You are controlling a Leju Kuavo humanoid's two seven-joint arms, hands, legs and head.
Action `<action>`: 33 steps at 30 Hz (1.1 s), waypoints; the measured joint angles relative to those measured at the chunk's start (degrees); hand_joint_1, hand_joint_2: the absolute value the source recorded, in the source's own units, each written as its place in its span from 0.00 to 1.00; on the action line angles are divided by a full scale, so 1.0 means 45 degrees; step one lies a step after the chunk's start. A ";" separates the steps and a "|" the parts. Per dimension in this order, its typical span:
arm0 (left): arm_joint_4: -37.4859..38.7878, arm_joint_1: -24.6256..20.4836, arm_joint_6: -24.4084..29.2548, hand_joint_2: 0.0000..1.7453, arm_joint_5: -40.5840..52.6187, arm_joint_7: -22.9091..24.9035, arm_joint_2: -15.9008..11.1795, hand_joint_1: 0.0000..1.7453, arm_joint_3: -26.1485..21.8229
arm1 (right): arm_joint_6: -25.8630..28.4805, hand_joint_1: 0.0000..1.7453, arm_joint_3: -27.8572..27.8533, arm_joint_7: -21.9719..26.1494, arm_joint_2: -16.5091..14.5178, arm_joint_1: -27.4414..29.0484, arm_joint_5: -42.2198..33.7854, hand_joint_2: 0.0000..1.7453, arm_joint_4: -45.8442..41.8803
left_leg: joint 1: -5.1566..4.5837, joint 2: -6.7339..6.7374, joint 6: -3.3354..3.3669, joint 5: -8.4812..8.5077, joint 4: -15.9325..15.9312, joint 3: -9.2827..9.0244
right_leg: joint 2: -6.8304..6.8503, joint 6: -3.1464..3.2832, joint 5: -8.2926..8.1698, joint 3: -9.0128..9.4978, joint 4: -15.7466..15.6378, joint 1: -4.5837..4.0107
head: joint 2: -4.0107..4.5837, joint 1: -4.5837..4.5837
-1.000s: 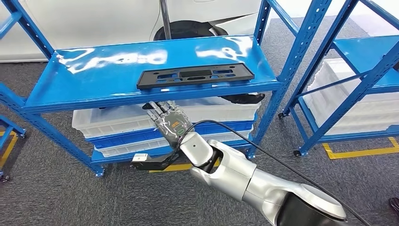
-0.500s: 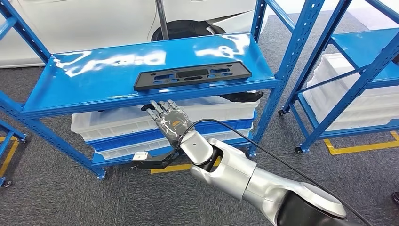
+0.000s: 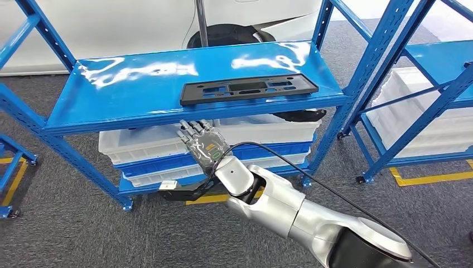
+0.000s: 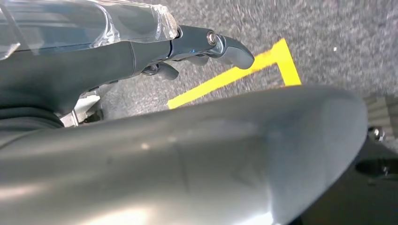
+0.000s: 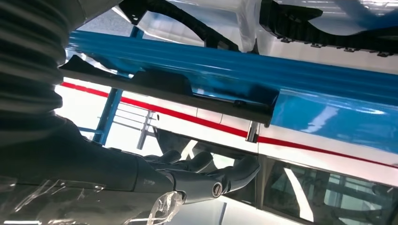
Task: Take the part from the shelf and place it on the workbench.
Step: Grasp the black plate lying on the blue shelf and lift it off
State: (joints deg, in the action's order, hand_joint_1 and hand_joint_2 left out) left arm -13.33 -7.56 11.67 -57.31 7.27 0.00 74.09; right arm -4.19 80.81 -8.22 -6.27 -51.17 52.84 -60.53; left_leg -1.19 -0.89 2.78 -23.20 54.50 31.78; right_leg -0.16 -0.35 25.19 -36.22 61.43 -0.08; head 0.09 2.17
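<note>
Since half a second ago the whole head view has slid rightward, so the camera has turned; the right hand (image 3: 202,143) sits slightly farther left along the shelf edge than before, and the part has not left its place. Its fingers (image 3: 189,129) are stretched out and a little apart, holding nothing, tips just below the front lip of the blue shelf (image 3: 128,95). Ahead of and above the fingertips lies the black part (image 3: 249,89), a long flat panel with cut-outs, resting flat on the glossy shelf top near its front edge, apart from the hand. In the right wrist view the same fingers (image 5: 202,180) reach out open, with the part's dark edge (image 5: 164,84) on the blue shelf lip beyond them. Behind the fingers, on the lower level, stand white bins (image 3: 145,148), one holding a dark piece (image 3: 301,115). A second blue rack (image 3: 440,78) with a white bin stands off to the right. Grey carpet (image 3: 67,223) covers the floor, marked with yellow tape (image 3: 429,178). The left hand (image 4: 141,51) hangs over carpet and yellow tape; its fingers are stretched out.
</note>
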 joint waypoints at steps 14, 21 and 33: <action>0.0013 0.0093 0.0214 0.00 -0.0724 -0.0714 -0.0011 0.00 -0.0109 | 0.0856 0.00 -0.0355 0.0116 0.0092 0.1704 -0.2448 1.00 0.0039 | 0.0452 0.0101 -0.0865 -0.0649 0.2348 0.1463 | 0.0022 0.0090 -0.0147 0.0818 -0.1272 0.0232 | 0.0000 0.0077; 0.0013 0.0137 0.0397 0.00 -0.0901 -0.0537 -0.0042 0.00 -0.0387 | 0.2124 0.00 -0.0863 0.0411 0.0312 0.4621 -0.4183 1.00 0.1348 | 0.0411 0.0047 -0.0619 0.0281 0.0011 0.0397 | 0.0044 0.0312 0.0092 0.0985 -0.1307 0.0092 | 0.0000 0.0033; 0.0013 0.0129 0.0545 0.00 -0.0275 0.0464 -0.0152 0.00 -0.0398 | 0.3556 0.00 -0.2066 0.0208 0.0696 0.6867 -0.5056 1.00 0.3036 | 0.0338 0.0049 -0.0381 0.0226 0.0030 0.0388 | 0.0045 -0.0337 -0.0031 0.1146 -0.1598 0.0157 | 0.0000 0.0032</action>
State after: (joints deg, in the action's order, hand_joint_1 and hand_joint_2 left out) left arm -13.27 -6.98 14.13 -58.55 9.36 -0.68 72.30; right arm 11.82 71.51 -7.29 -3.14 -20.27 30.09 -46.87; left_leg 0.33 -0.67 1.07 -22.18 54.63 33.52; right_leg 0.04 -1.87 25.05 -31.06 54.24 0.62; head 0.09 2.32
